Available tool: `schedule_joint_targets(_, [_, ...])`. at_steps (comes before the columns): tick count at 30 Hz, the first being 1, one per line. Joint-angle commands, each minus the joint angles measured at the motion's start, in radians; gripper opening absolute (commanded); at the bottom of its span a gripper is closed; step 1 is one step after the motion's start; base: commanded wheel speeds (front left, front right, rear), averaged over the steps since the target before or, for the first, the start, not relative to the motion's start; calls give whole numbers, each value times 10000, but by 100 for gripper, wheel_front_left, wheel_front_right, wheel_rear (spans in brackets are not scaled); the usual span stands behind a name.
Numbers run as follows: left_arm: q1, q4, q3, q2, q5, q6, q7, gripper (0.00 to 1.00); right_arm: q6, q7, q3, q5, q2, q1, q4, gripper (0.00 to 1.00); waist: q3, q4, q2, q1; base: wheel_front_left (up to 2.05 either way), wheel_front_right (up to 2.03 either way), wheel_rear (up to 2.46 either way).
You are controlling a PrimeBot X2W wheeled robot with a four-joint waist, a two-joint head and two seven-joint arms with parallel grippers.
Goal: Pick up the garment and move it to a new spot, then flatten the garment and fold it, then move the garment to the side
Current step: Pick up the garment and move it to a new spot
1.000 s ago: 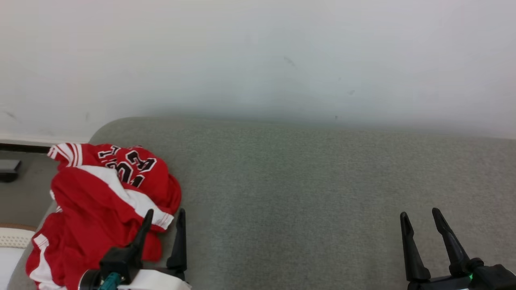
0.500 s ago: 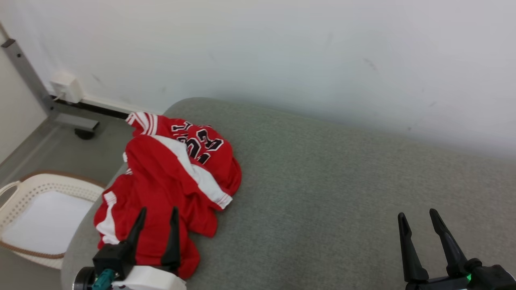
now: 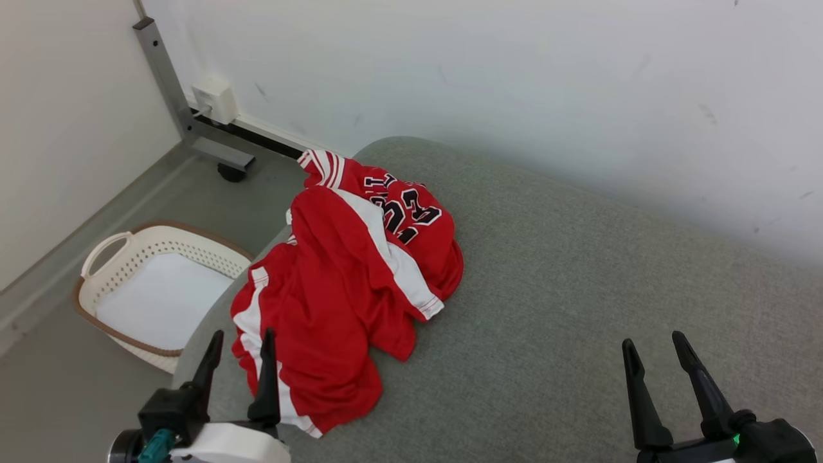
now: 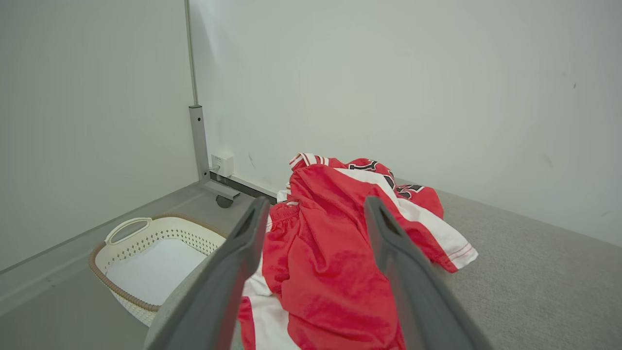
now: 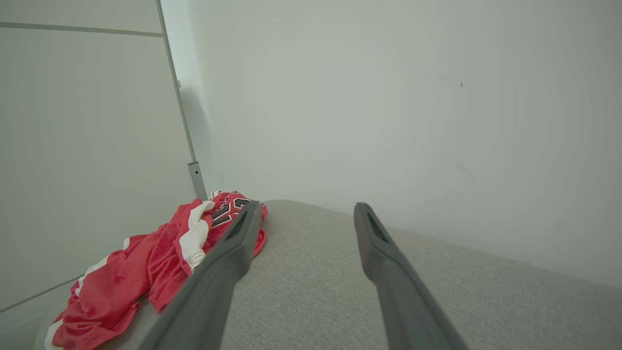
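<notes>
The crumpled red garment (image 3: 334,283) folds over itself, so its black lettering (image 3: 405,209) reads only in part and its cut cannot be told. The grey padded surface (image 3: 578,289) hides one corner of the laundry basket (image 3: 128,247). The head view's bottom edge cuts off the bases of the left gripper (image 3: 243,334) and the right gripper (image 3: 652,341).

Grey cushion (image 3: 566,302), perhaps a sofa, bears crumpled garment (image 3: 341,283).

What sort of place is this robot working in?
Probably a plain room set up for laundry: a red jersey crumpled on a grey cushion, a cream basket on the floor beside it, bare white walls.
</notes>
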Motion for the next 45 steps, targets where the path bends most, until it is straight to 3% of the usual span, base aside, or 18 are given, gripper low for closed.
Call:
schedule_joint_targets(1, [7, -4, 12, 35, -60, 2, -7, 100, -21, -3, 13, 43, -35, -105, 57, 100, 5, 27, 0, 0, 0, 0, 0])
schedule_joint_targets(15, [-298, 265, 232, 55, 103, -63, -7, 100, -19, -2, 240, 126, -33, -113, 156, 100, -100, -368, 0, 0, 0, 0, 0])
schedule_joint_targets(24, [-1365, 1798, 445, 423, -74, 5, 462, 100, -19, -2, 288, 129, -33, -152, 226, 100, -49, -933, 0, 0, 0, 0, 0])
schedule_joint_targets(35, [-3382, 3290, 491, 770, -483, -340, 1051, 100, -21, -2, 284, -74, -33, -464, 266, 100, 653, -2029, 0, 0, 0, 0, 0])
schedule_joint_targets(45, [-5836, 5632, 584, 971, -902, -405, 1699, 100, -21, -2, 394, -293, -32, -1200, 310, 100, 1876, -3373, 0, 0, 0, 0, 0])
